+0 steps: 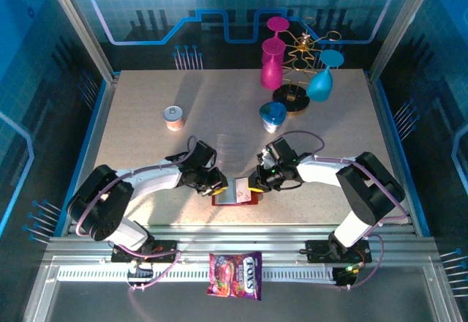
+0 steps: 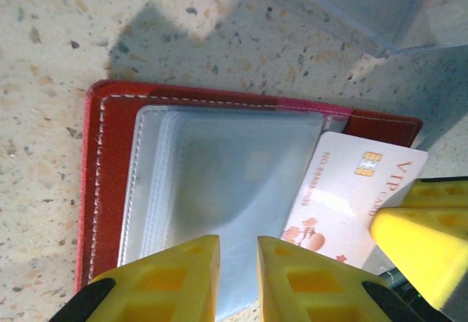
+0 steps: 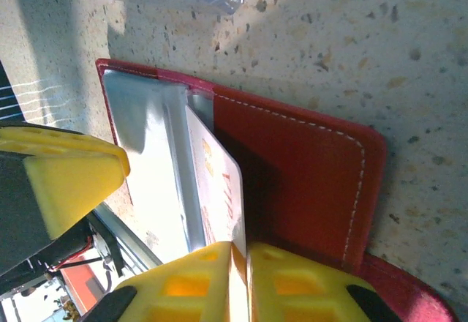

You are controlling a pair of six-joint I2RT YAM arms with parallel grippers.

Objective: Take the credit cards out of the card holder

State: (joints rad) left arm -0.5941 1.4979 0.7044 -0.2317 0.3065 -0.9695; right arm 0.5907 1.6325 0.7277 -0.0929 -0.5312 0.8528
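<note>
I judge the thin pinkish-white plastic credit card stiff, light and slick. It juts at 3 o'clock from the dark red leather card holder, at the speckled table's 6 o'clock. My right gripper pinches its free edge, the best hold. My left gripper sits barely apart over the clear sleeves; whether it grips them I cannot tell.

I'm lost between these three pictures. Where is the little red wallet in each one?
Top external: the red wallet lies low in the centre of the picture.
Left wrist: it fills the middle, lying open, with its red border at the left.
Right wrist: it runs from the centre to the right, showing its red flap.
Shared landmark: the pink-white card poking out of it.
</note>
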